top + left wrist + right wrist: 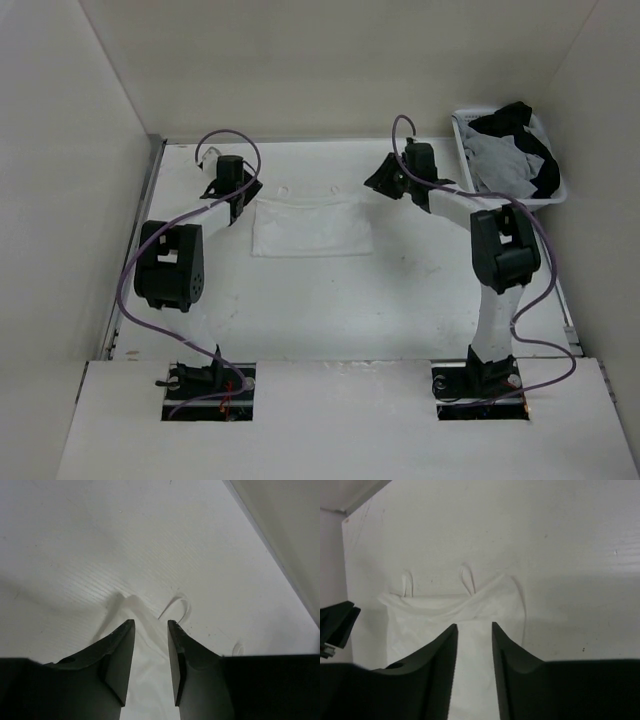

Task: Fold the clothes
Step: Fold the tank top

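The white top [312, 228] lies spread as a wide rectangle on the table [400, 310], in the middle of its far half. Its two narrow shoulder straps [466, 580] point toward the far wall. A rumpled ridge of cloth runs across it just short of the straps.

The left gripper [240, 200] hangs over the top's far left corner. In its wrist view the fingers [122, 655] stand apart, clamped on nothing. White cloth shows in the gap between them and runs on ahead, rising to a small peak just past the tips. One strap loop curls on the table just beyond the other finger. Whether the tips touch the cloth cannot be told.

The right gripper [385, 182] is at the top's far right corner. Its fingers [440, 665] are also apart and grip nothing. The cloth fills the gap between them, and the garment spreads ahead and to one side. The other gripper shows dark at that view's edge, beside the top's opposite side.

In the far right corner, well apart from the top, a white basket [556, 180] holds a grey garment [500, 160] and a black garment [515, 118].
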Robot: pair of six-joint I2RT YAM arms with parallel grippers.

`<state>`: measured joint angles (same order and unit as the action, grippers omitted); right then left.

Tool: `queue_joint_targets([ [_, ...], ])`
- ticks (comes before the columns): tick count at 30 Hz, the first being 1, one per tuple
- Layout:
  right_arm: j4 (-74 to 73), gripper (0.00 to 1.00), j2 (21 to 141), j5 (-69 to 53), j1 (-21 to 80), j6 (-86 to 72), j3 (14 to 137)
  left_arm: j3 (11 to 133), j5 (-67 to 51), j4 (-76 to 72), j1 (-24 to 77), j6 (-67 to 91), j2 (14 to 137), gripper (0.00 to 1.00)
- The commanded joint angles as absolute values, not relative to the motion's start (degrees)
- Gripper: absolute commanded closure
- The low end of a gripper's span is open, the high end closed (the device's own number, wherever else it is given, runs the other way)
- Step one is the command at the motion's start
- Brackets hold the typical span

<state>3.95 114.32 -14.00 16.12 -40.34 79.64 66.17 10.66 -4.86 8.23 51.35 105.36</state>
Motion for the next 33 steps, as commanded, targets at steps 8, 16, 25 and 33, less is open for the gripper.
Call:
queue_joint_targets([
  [8, 12.2, 0.86, 97.8, -9.0, 20.2, -39.1, 58.2, 42.5, 13.4, -11.6, 11.3, 49.4, 85.4, 0.71],
  [16, 18.2, 0.73, 88.0, -8.3, 23.4, -41.3, 40.7, 26.5, 7.1, -11.3, 9.9, 50.6, 74.6, 0.69],
  [25, 21.9, 0.55, 91.1, -11.9, 23.2, -43.5, 37.5, 28.4, 5.0, -13.0, 9.4, 50.5, 82.5, 0.68],
  [33, 24.2, 0.63, 96.1, -15.1, 22.5, -45.2, 39.5, 27.6, 5.4, -13.6, 8.9, 51.0, 83.1, 0.80],
])
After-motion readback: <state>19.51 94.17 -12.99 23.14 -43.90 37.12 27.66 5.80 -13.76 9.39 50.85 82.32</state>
